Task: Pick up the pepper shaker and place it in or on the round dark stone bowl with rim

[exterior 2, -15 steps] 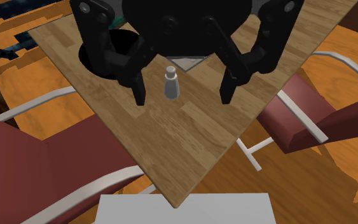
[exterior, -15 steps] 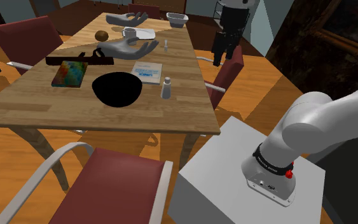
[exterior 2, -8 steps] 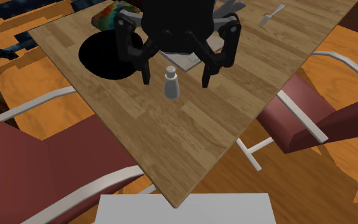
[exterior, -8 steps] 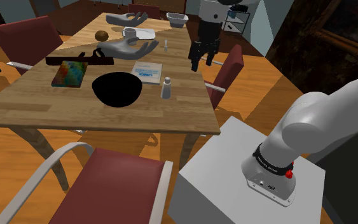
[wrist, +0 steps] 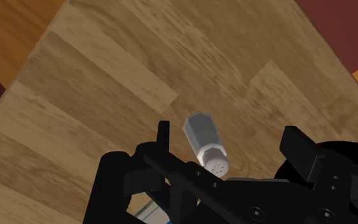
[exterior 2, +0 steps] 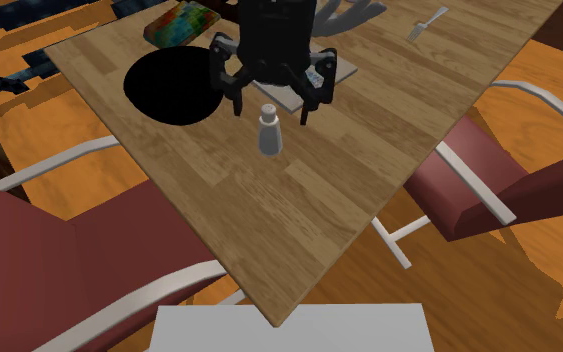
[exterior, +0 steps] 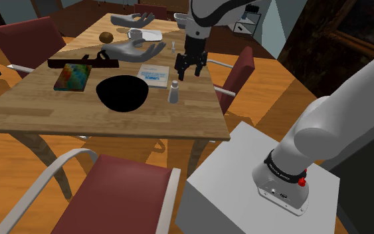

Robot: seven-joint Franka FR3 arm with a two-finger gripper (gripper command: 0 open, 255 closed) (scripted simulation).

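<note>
Stand (exterior: 245, 166): white box at the shoulder view's lower right; the arm (exterior: 338, 126) rises from it and reaches up and to the right.
Chair (exterior: 122, 193): red seat with a pale frame, at the bottom of the shoulder view.
Table (exterior: 39, 113): wood-grained top that carries everything listed below.
Shaker (exterior: 174, 92): small, pale grey and upright, near the table's right edge at the centre of the shoulder view. Nothing touches it. In the wrist view the shaker (wrist: 204, 141) shows a faceted body under a narrower, perforated cap.
Handling (judged): light and rigid. The walls are probably smooth and so slippery. It is tall on a small base, so a grazing finger could topple it.
Hold (judged): across two opposite flats of the body, below the cap.
Bowl (exterior: 121, 93): round, drawn flat black, to the left of the shaker in the shoulder view; near it but apart. Its wide mouth makes an easy target.
Gripper (exterior 2: 271, 110): black, fingers spread, holding nothing. In the second exterior view its tips straddle the space just above the cap. In the wrist view the shaker lies between the fingers, nearer one and clear of both.
Booklet (exterior: 153, 74): white and blue, lying flat just beyond the shaker.
Beyond the bowl: a coloured slab (exterior: 72, 76) and grey hand-shaped figures (exterior: 135, 48), well apart from the shaker.
</note>
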